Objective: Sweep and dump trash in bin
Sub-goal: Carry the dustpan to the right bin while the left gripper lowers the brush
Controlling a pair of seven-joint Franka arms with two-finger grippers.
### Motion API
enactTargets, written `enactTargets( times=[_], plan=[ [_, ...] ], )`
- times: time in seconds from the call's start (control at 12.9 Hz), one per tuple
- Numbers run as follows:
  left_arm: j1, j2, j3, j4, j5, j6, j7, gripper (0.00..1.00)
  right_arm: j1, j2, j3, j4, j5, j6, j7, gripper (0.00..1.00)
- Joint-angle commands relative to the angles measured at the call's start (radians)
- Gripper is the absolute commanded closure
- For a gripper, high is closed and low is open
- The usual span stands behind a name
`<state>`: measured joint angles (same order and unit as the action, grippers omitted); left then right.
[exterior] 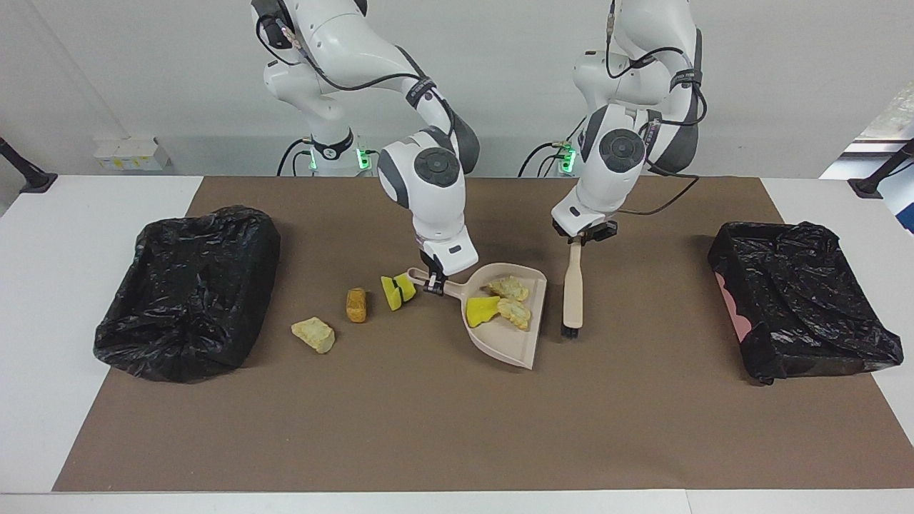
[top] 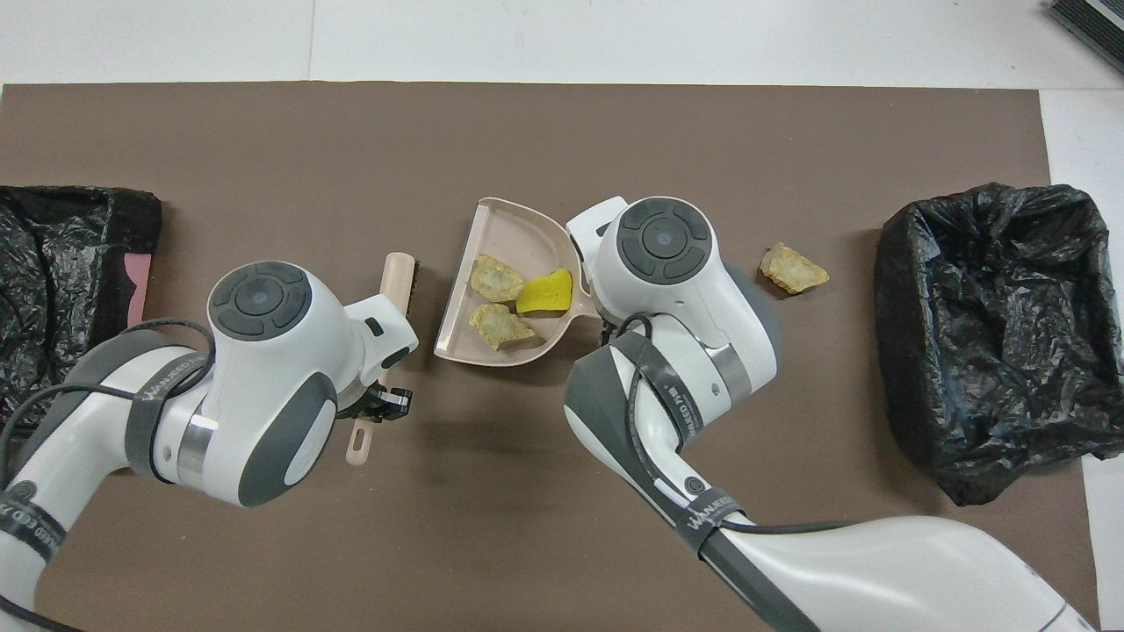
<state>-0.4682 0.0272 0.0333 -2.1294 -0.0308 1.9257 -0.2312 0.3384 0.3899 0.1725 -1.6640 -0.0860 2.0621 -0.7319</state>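
Observation:
My right gripper (exterior: 433, 283) is shut on the handle of the beige dustpan (exterior: 515, 345), which holds three pieces of trash (exterior: 503, 303): one bright yellow, two pale. In the overhead view the dustpan (top: 511, 230) shows the same pieces, and the right wrist hides that gripper. My left gripper (exterior: 577, 241) is shut on the beige brush (exterior: 572, 289), whose black bristles point down at the mat beside the pan's open edge, apart from it. Loose on the mat lie a yellow chunk (exterior: 397, 290) by the pan's handle, an orange-brown chunk (exterior: 355, 305) and a pale chunk (exterior: 313, 335).
A bin lined with a black bag (exterior: 189, 289) stands toward the right arm's end of the table, just past the pale chunk. A second black-bagged bin (exterior: 800, 307), with pink showing at its side, stands toward the left arm's end. A brown mat (exterior: 457, 428) covers the table.

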Motion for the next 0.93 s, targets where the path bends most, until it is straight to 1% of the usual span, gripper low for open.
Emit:
enactTargets(
  times=[0.0,0.16,0.23,0.47,0.7,0.85],
  plan=[
    [-0.061,-0.088,0.0,-0.11,-0.027,0.033,-0.135,1.0,-0.057,-0.031,0.009,0.03,0.026,-0.057,-0.079,1.0],
    [-0.122,-0.128,0.0,-0.168,-0.07,0.044,-0.224,1.0,-0.111,-0.046,0.01,0.055,0.029,-0.111,-0.163,1.0],
    [-0.16,-0.156,0.0,-0.202,-0.074,0.058,-0.267,1.0,-0.142,-0.057,0.01,0.061,0.029,-0.135,-0.211,1.0],
    [-0.285,-0.24,0.0,-0.325,-0.09,0.169,-0.396,1.0,-0.232,-0.088,0.009,0.066,0.041,-0.2,-0.361,1.0],
    [-0.38,-0.279,0.0,-0.386,-0.101,0.188,-0.519,1.0,-0.329,-0.1,0.007,0.096,0.042,-0.266,-0.516,1.0],
    [-0.44,-0.326,0.0,-0.429,-0.101,0.19,-0.585,1.0,-0.404,-0.103,0.005,0.116,0.034,-0.302,-0.607,1.0]
  ],
)
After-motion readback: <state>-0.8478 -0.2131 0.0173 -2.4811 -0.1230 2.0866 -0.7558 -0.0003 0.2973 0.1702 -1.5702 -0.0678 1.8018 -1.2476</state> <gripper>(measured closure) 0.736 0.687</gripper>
